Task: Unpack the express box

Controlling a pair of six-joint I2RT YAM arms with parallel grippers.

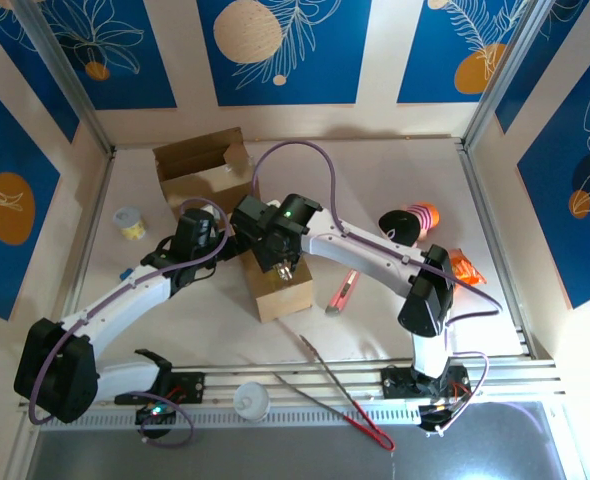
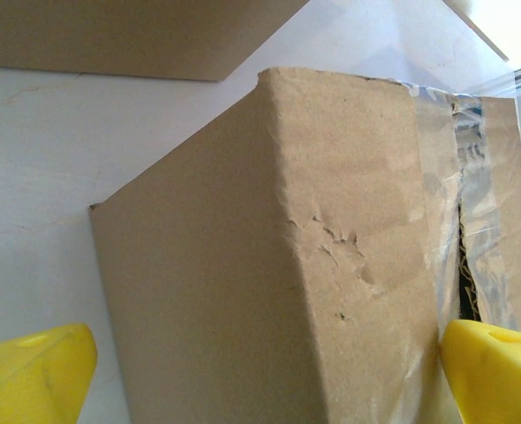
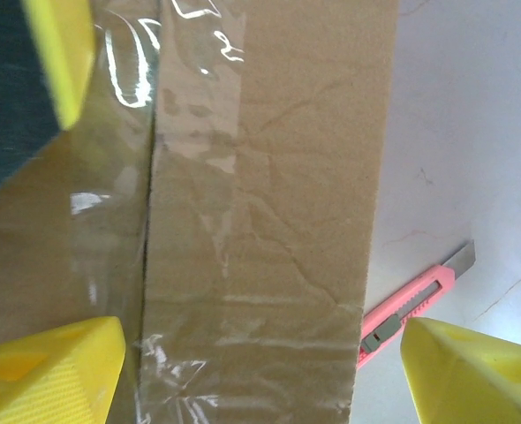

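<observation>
Two cardboard boxes sit on the counter (image 1: 395, 170). The sealed express box (image 1: 287, 296) stands near the middle of the top view. An opened box (image 1: 200, 168) lies at 11 o'clock from it, a small gap away.

Clear tape runs along the express box's top seam, and the left wrist view shows a dent in the cardboard near one upper corner.

Both arms meet over the express box. The left hand (image 1: 230, 245) comes in from 10 o'clock with its jaws wide apart. In its own view the yellow fingertips (image 2: 33, 380) straddle a corner of the box. A thin strip of counter shows between the left one and the cardboard, so nothing is clamped.

The right hand (image 1: 283, 268) hangs over the box's top, jaws also apart. In its wrist view one fingertip (image 3: 49, 371) lies over the taped seam, and the other is out past the box's edge, above the counter.

A pink utility knife (image 1: 343, 292) lies just beside the box at 3 o'clock, not touching it. Long metal tongs (image 1: 340, 388) with red handles lie at 5 o'clock near the front rail. A small container (image 1: 128, 222) sits at 9 o'clock.
</observation>
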